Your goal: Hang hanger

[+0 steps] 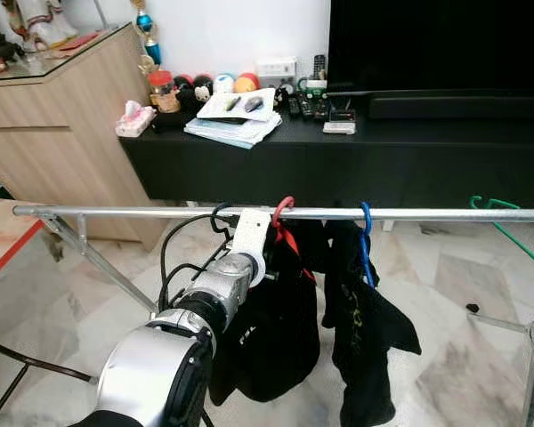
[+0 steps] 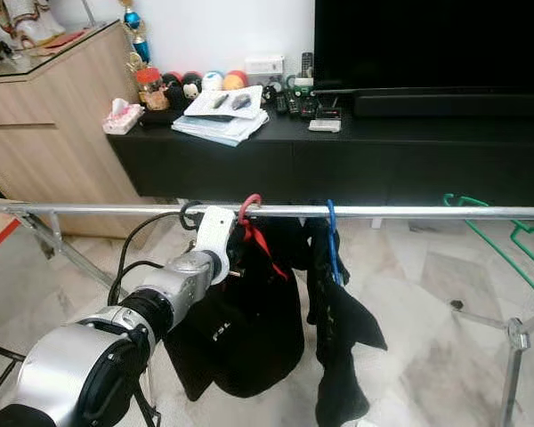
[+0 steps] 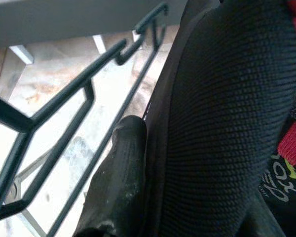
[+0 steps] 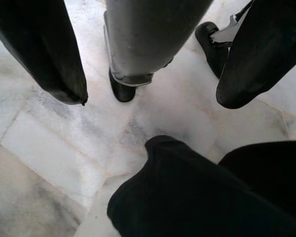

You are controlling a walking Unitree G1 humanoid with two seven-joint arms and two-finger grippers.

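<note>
Here my left tool (image 1: pixel 249 233) is raised to the metal rail (image 1: pixel 427 214), beside the red hanger (image 1: pixel 283 212) hooked there with a black garment (image 1: pixel 276 329). Its wrist view adds one finger (image 3: pixel 119 187) against that cloth and a dark hanger (image 3: pixel 64 118); whether the fingers pinch, I cannot tell. My right tool (image 4: pixel 148 59) hangs spread over the marble floor (image 4: pixel 64 163).

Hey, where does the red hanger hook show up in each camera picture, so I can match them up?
Left eye view: the red hanger hooks over the metal rail, just right of centre.
Right eye view: the same hook sits left of centre on the rail.
Left wrist view: a red strip at the edge, beside black cloth; I cannot tell if it is the hanger.
Right wrist view: not in it.
Shared landmark: the blue hanger next along the rail.
</note>
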